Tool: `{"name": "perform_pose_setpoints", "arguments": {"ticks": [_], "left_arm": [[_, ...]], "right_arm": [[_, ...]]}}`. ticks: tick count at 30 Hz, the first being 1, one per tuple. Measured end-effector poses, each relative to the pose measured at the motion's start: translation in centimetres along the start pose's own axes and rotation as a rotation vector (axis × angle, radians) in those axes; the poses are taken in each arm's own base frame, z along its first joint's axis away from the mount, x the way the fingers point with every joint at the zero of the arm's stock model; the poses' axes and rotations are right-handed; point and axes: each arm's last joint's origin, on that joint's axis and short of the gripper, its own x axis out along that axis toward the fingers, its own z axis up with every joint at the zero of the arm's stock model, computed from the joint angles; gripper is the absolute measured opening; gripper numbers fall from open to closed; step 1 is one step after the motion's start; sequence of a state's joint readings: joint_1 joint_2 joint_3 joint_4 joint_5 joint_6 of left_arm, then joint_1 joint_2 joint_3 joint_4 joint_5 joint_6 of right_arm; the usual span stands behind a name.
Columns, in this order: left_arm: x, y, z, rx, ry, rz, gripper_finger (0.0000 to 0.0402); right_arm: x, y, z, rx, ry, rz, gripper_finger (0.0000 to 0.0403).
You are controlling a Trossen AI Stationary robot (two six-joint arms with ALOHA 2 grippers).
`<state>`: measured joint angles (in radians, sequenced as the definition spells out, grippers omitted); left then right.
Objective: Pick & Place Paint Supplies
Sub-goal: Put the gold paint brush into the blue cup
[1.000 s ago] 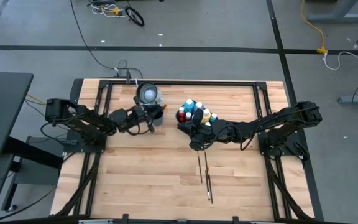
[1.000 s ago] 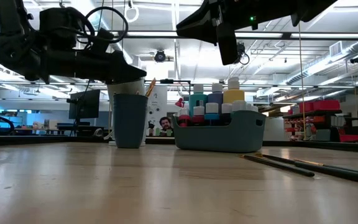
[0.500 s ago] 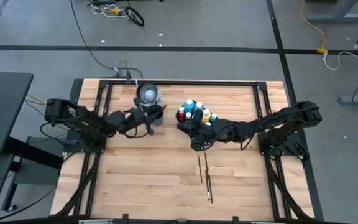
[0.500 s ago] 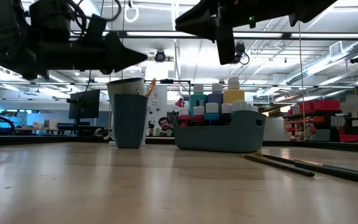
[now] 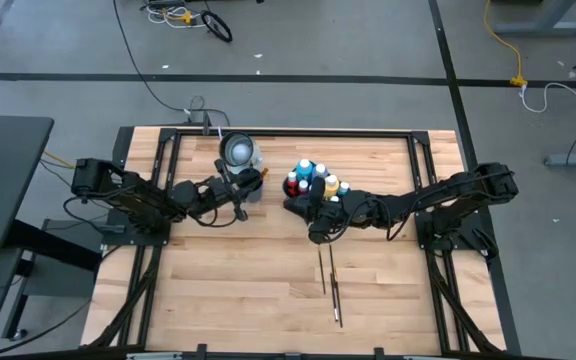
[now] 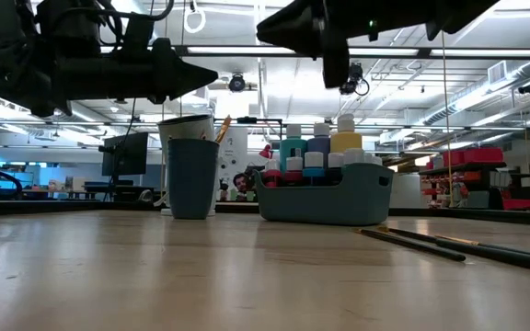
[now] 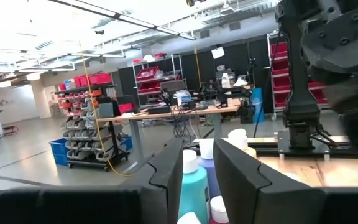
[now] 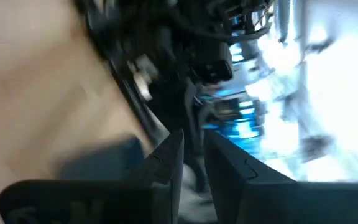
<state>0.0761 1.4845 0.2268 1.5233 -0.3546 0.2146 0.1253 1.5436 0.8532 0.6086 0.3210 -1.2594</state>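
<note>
Several paint bottles [image 5: 318, 178] with pale caps stand upright in a teal tray [image 6: 325, 204] at the middle of the table; they show in the left wrist view too [image 7: 191, 186]. Three long dark brushes [image 5: 328, 280] lie flat on the wood near the tray's near side, low in the low view [image 6: 412, 244]. A dark blue cup [image 6: 191, 176] stands left of the tray with a brush tip [image 6: 223, 125] sticking out. My left gripper [image 5: 236, 194] hovers level above the cup [image 6: 212, 78], its fingers a little apart [image 7: 197, 180] and empty. My right gripper [image 5: 290, 206] hangs above the tray's near-left corner [image 6: 263, 35], fingers narrowly apart [image 8: 192, 168], empty.
A pale round container [image 5: 236, 150] stands just behind the blue cup. Dark metal rails [image 5: 268, 132] frame the wooden table. Bare wood spreads across the near half of the table [image 5: 228, 290], left of the brushes.
My left gripper has risen from just above the cup's rim and drawn back a little toward the table's left edge. The cup, the tray and the brushes have stayed where they were.
</note>
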Motion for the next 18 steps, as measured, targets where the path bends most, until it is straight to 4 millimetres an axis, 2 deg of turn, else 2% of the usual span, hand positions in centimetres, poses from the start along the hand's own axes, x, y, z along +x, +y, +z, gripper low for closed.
{"name": "perform_pose_setpoints", "arguments": {"ticks": [4,6,8,13,18], "left_arm": [[0.0,0.0,-0.1,0.001,0.005,-0.002,0.0094],[0.0,0.0,-0.1,-0.019,0.008,-0.002,0.0094],[0.0,0.0,-0.1,-0.031,0.014,-0.003,0.0094],[0.0,-0.1,-0.1,-0.107,0.012,-0.012,0.0094],[-0.1,-0.3,-0.4,-0.221,0.038,-0.049,0.0093]], "right_arm": [[-0.1,0.2,0.4,0.487,-0.083,0.055,0.0067],[-0.1,0.2,0.5,0.653,-0.07,0.057,0.0067],[-0.1,0.3,0.4,0.737,-0.002,0.017,0.0067],[-0.6,1.2,0.1,0.792,0.255,-0.086,0.0067],[-1.3,2.8,0.9,0.932,0.328,-0.019,0.0059]]}}
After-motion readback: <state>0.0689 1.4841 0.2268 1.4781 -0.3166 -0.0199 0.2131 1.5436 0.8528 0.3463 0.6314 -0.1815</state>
